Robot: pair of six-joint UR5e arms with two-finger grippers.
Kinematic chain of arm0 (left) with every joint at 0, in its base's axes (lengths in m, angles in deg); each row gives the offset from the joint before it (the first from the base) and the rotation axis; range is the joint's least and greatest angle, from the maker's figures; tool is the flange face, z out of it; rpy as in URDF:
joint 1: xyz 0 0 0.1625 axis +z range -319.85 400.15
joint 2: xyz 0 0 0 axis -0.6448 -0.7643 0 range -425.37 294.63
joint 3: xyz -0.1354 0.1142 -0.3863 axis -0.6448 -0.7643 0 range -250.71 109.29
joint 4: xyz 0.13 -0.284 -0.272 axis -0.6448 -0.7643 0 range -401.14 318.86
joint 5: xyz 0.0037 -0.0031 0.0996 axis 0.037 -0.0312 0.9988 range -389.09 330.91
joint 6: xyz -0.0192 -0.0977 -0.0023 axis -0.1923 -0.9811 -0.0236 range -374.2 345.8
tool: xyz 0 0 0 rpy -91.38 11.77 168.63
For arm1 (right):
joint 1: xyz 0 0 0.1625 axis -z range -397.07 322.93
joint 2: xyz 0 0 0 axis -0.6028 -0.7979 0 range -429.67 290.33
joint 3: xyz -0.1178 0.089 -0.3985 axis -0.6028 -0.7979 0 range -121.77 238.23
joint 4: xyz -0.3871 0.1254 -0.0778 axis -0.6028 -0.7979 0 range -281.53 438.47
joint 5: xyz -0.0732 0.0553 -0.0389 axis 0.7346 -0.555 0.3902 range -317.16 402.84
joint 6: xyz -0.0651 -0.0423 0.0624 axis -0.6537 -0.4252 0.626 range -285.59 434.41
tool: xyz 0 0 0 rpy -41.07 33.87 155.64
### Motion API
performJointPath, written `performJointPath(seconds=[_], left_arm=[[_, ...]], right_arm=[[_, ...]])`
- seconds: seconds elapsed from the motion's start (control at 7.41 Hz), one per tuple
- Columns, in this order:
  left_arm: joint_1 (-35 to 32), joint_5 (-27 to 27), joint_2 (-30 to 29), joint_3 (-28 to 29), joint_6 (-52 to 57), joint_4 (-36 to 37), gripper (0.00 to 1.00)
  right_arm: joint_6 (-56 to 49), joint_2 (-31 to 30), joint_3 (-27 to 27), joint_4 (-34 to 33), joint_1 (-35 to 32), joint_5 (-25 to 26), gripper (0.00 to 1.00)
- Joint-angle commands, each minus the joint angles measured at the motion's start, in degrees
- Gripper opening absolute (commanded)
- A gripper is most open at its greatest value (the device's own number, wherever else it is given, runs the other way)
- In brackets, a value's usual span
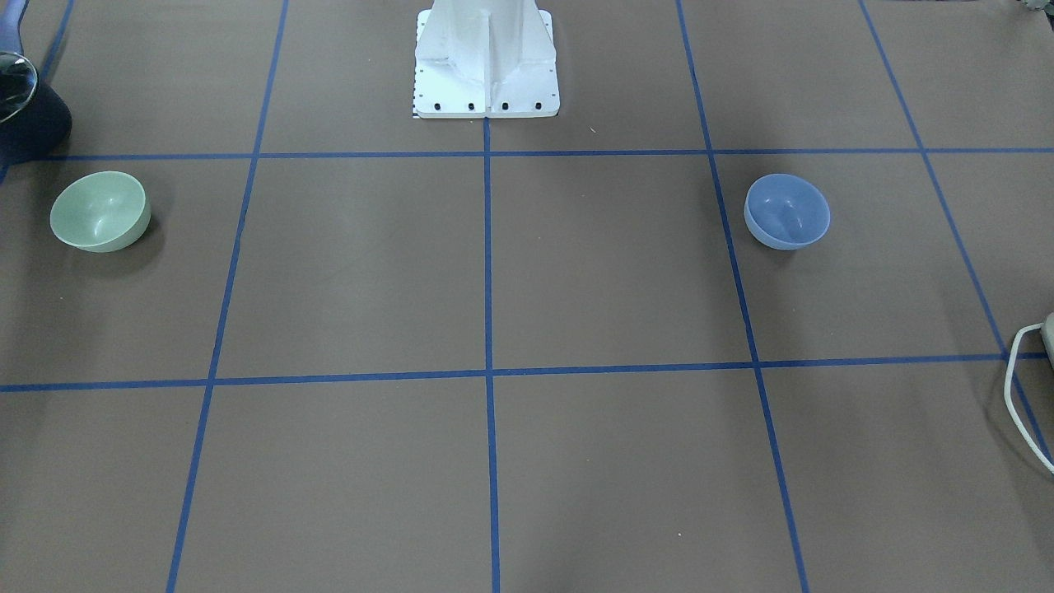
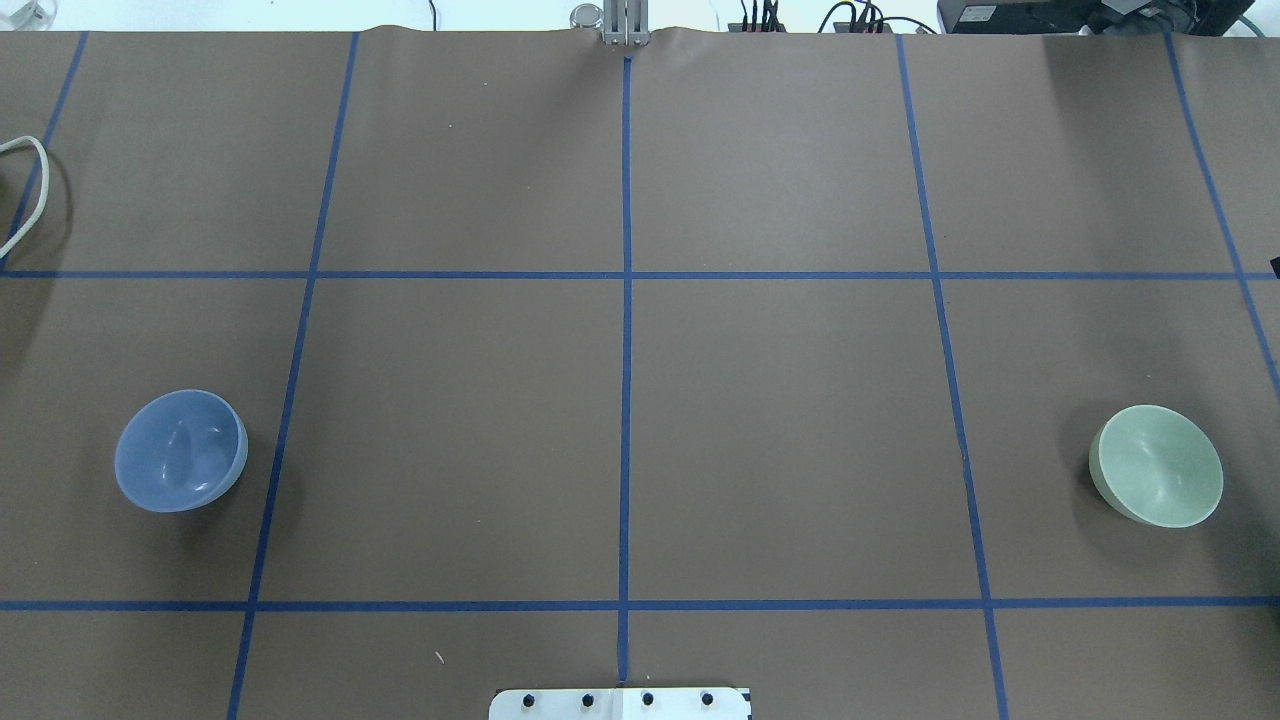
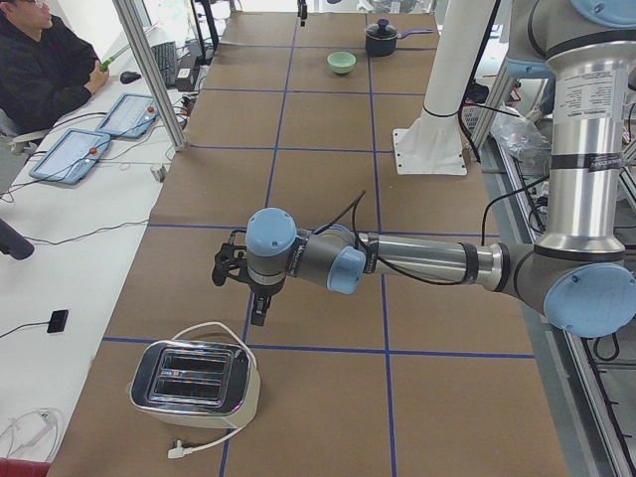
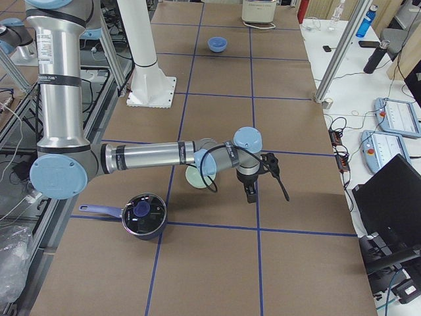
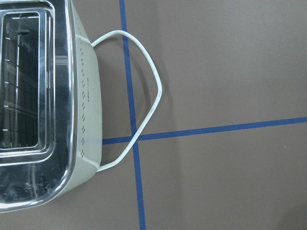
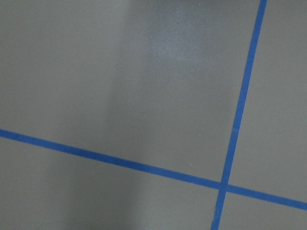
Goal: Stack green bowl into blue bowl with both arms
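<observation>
Bright, even light comes from above. The green bowl (image 1: 100, 211) and blue bowl (image 1: 787, 211) cast soft, short shadows on the matte surface (image 1: 609, 272), and small glints mark their insides. Chrome on the toaster (image 5: 48, 100) glares. The right wrist view looks soft, with a pale sheen.

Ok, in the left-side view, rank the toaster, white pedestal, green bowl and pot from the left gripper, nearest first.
1. Chrome-and-cream toaster, close by the left gripper, near end.
2. White metal pedestal, mid-table, robot side.
3. Pale green round bowl, far end.
4. Dark lidded pot, just beyond it.
</observation>
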Motion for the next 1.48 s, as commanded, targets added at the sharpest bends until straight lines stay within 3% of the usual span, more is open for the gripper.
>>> performJointPath(seconds=[0.0,0.27,0.4,0.67,0.94,1.35], left_arm=[[7.5,2.3,2.7,0.1,-13.5,-11.9,0.97],[12.8,3.8,3.2,-0.1,-21.0,-17.1,0.97],[15.8,5.3,3.2,-0.1,-25.7,-20.6,0.97],[19.8,7.9,3.2,-0.3,-31.1,-23.3,0.97],[21.5,8.0,3.3,-0.7,-33.4,-24.8,0.97],[30.5,14.8,7.1,-4.9,-42.8,-29.5,0.97]], right_arm=[[5.4,-5.7,5.1,1.3,0.4,-1.3,1.00],[11.6,-6.3,5.2,1.6,4.6,-1.4,1.00],[18.2,-5.8,5.0,5.0,9.1,-0.7,0.99],[25.2,-5.5,4.5,8.1,16.4,4.2,0.99],[25.2,-8.0,4.5,10.9,17.8,4.2,1.00],[24.8,-12.4,4.7,15.9,17.8,3.7,1.00]])
